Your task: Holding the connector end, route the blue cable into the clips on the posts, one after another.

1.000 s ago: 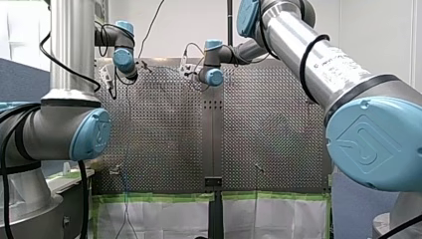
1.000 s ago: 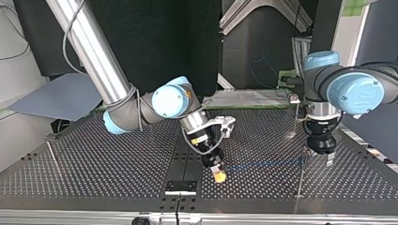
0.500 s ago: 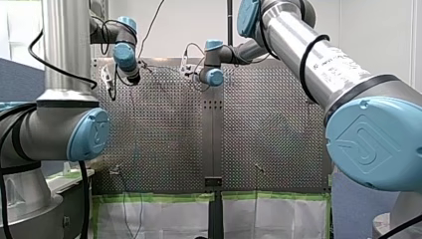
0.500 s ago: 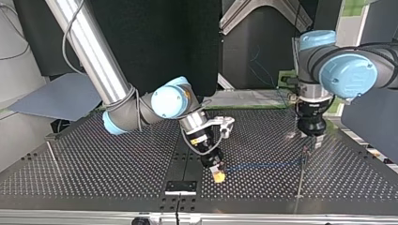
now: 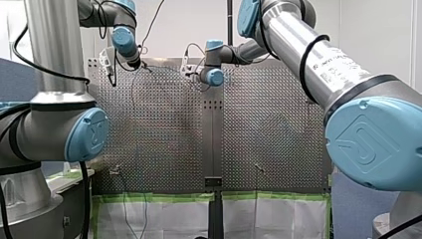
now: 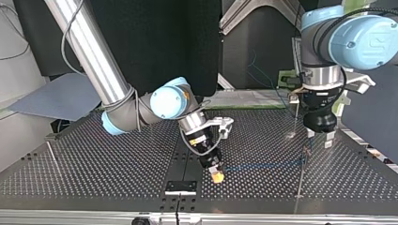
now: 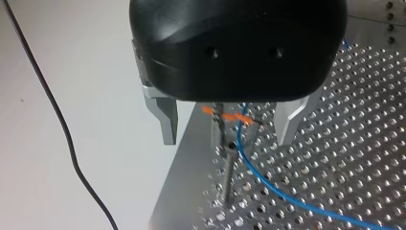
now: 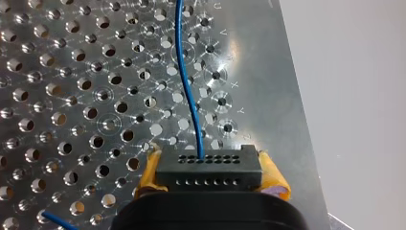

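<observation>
Currently the right gripper [image 8: 210, 175] is pinching the connector [image 8: 209, 165], with yellow pads [image 8: 275, 179] pressed on its two short ends. The connector is a black block with rows of small holes. The blue cable [image 8: 188, 81] leaves one of those holes and runs straight ahead over the table [image 8: 57, 96].

In the top view that gripper sits low over the table with its fingertips tilted down. It's close to the edge nearest the camera, about halfway along that edge.

From the connector the cable runs roughly level toward the top view's right, parallel to that edge. It reaches a thin post [image 6: 301, 176] near the same edge. Past the post I can't follow it in that view.

The left gripper [image 7: 227, 129] has its metal fingers [image 7: 165, 120] spread wide and holds nothing. It hangs above the post top, apart from it.

The left wrist view looks down along the post, and the orange clip [image 7: 225, 115] at its top falls between the two fingers. The cable passes right at the clip, then curves away across the table. Can't tell whether it's seated in the clip or just beside it.

Two more posts show in the top view. One [image 6: 295, 119] is beside the left gripper, toward the far edge. The other [image 6: 51, 152] is near the table's edge at the view's left.
</observation>
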### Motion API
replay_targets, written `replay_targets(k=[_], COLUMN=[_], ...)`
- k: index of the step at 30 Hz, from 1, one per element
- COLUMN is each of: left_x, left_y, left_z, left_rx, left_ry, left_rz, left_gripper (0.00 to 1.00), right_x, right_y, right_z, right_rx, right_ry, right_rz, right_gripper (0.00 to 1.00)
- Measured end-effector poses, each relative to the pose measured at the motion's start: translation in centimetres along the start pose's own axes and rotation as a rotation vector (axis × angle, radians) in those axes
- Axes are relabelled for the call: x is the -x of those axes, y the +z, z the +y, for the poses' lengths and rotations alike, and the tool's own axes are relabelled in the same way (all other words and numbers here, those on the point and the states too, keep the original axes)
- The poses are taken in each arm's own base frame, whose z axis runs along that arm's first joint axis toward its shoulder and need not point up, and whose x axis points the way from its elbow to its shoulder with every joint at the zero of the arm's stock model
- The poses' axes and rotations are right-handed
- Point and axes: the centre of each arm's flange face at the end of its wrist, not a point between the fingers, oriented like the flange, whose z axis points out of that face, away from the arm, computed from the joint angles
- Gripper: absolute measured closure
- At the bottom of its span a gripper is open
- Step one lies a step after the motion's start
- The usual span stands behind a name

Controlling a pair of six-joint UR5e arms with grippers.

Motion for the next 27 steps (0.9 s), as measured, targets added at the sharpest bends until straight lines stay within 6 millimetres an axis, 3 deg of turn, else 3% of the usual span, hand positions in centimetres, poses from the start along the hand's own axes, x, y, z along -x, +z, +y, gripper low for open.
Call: replay_targets(k=[15, 27], left_x=[-0.6, -1.7], left_y=[-1.6, -1.1], left_z=[-2.5, -2.5], left_rx=[-0.059, -0.014], left_ry=[0.119, 0.167], left_rz=[0.01, 0.016], left_gripper=[0.0, 0.0], right_x=[0.1, 0.2], right_y=[0.0, -0.2], right_z=[0.3, 0.3], right_rx=[0.004, 0.007], right_ry=[0.0, 0.002], right_rz=[-0.006, -0.018], right_gripper=[1.0, 1.0])
